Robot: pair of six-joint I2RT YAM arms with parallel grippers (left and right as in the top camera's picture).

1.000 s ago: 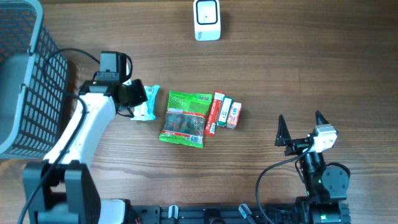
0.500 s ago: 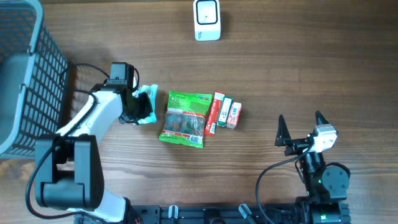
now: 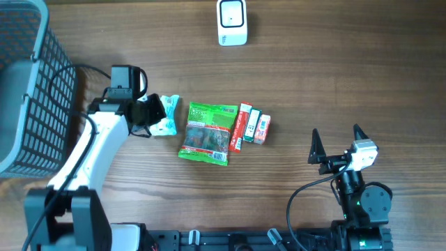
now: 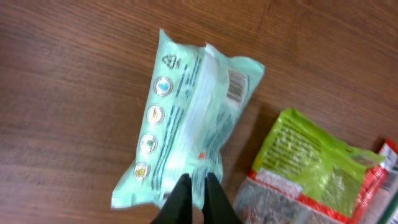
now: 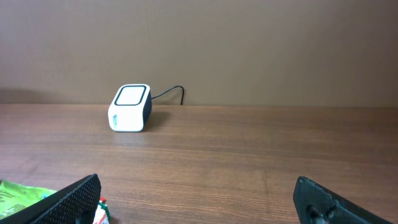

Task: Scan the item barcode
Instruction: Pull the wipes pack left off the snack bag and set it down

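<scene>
1. Packet: your pale mint-green plastic packet (image 3: 167, 116) (image 4: 186, 124) lies on the brown wooden table (image 3: 348, 63), just beside the green snack bag (image 3: 207, 132) (image 4: 305, 165), on the bag's left.
2. Your left hand (image 3: 152, 116) (image 4: 196, 186) has its fingers closed in the air above one end of the packet.
3. A small barcode (image 4: 235, 85) faces up near the packet's other end.
4. Your right hand (image 3: 336, 136) sits well to the right of the bag, fingers spread wide, holding nothing.
5. The white box-shaped scanner (image 3: 231, 22) (image 5: 129, 107) stands well beyond the bag.
6. Two red and white small boxes (image 3: 251, 125) and a green and white one lie against the bag's right side.
7. The grey mesh basket (image 3: 28, 90) is far to the bag's left.
</scene>
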